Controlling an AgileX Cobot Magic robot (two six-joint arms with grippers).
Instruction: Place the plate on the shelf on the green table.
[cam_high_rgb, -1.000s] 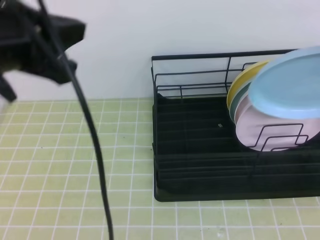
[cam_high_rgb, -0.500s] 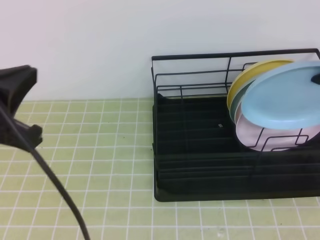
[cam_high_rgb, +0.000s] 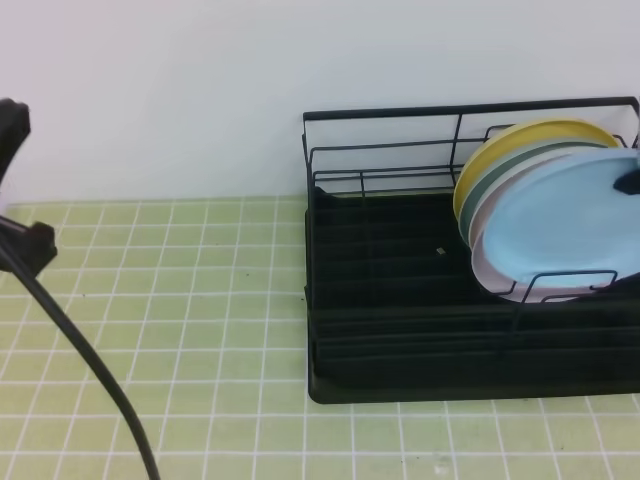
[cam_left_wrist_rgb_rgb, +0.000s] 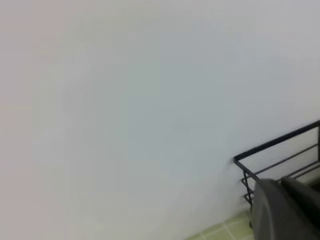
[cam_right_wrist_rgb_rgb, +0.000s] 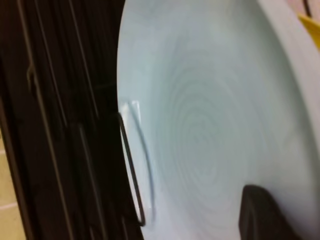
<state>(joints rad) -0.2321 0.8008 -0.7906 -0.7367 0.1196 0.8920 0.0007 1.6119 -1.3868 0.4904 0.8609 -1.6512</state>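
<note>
While the round light sky-blue plastic plate (cam_high_rgb: 565, 225) leans nearly upright at the right end of the black wire dish rack (cam_high_rgb: 400, 300), it is the frontmost of a row of tilted plates. Just behind it stands a pale pink plate (cam_high_rgb: 487, 262), then a grey-green plate (cam_high_rgb: 492, 180), then a yellow plate (cam_high_rgb: 500, 150) nearest the rack's back rail. A thin wire plate-holder loop (cam_high_rgb: 560, 285) crosses in front of the blue plate's lower edge. The rack sits on the surface of small square yellow-green tiles with white grout lines (cam_high_rgb: 150, 300), against a plain white wall (cam_high_rgb: 200, 90).

The right gripper (cam_high_rgb: 628, 183) shows only as a small dark shape at the picture's right edge, over the blue plate's upper right rim; in the right wrist view one dark fingertip (cam_right_wrist_rgb_rgb: 265, 215) lies against the plate's face, and the fingers are closed narrow, apparently pinching that rim.

The left arm (cam_high_rgb: 20, 250) sits at the far left edge, well apart from the rack, trailing a black cable (cam_high_rgb: 95, 365). Its fingers are closed together and hold nothing.
</note>
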